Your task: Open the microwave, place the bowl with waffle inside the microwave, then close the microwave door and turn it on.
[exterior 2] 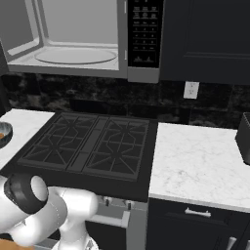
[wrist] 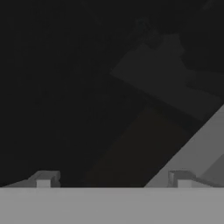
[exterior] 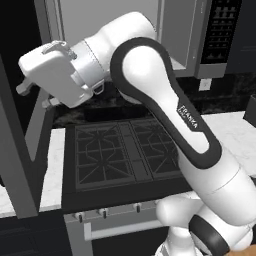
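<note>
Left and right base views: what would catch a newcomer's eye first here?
The big white arm sweeps across the left base view, its hand reaching left beside the swung-open microwave door. Above the black stove, the microwave stands open with its glass turntable bare. At the far left edge of the counter, the bowl shows a bit of orange inside.

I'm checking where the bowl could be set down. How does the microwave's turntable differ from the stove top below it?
The turntable is a pale, smooth round disc; the stove top is black and rectangular, covered in raised grates. The turntable sits high, inside the open microwave; the stove top lies low, level with the counter. Both are flat and bare.
</note>
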